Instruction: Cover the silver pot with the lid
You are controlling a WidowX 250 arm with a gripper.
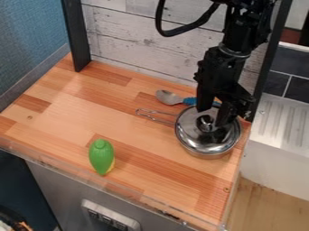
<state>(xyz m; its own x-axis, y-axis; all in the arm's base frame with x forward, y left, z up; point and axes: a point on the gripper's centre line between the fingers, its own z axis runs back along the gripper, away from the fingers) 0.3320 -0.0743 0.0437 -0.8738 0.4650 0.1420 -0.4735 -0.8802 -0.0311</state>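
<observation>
In the camera view, the pincer [212,117] hangs over the silver pot [209,156], its fingers spread apart above the lid's round knob [204,122]. Right below them, the smooth, shiny metal lid [192,135] lies over the pot's circular mouth. The pot's looped wire handle [154,116] juts out beside the pincer. Just behind the pincer is a blue-handled metal spoon [168,97]; well apart toward the wooden counter's [66,119] front edge sits an oval green toy [101,155].

Arm [212,67] is matte black, blocky and jointed. A thin greyish ring [234,52] circles it above the gripper [214,116]. Thick black cable [170,33] loops out alongside. Gripper also black, two-fingered, angular.
</observation>
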